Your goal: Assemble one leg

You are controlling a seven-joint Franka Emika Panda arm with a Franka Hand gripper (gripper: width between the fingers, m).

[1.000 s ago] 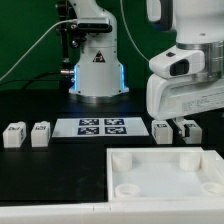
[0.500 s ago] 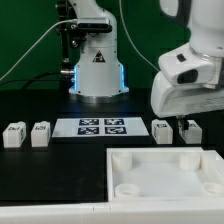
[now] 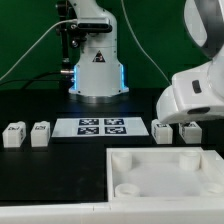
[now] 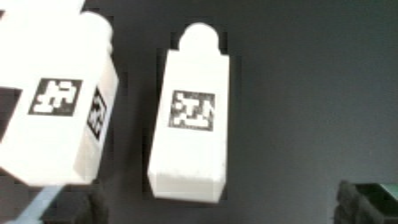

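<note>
Two legs lie side by side under my gripper in the wrist view: white posts with black-and-white tags, one in the middle and one beside it. My gripper is open and empty. Its dark fingertips stand wide on either side of the middle leg's end, apart from it. In the exterior view these two legs sit at the right, just under the white hand, whose fingers are hidden. Two more legs stand at the left.
The marker board lies in the middle of the black table. The large flat white tray-like part with round recesses fills the front right. The robot base stands at the back.
The hand has mostly turned in place, over the two right legs. The legs and the tray-like part have not moved.
</note>
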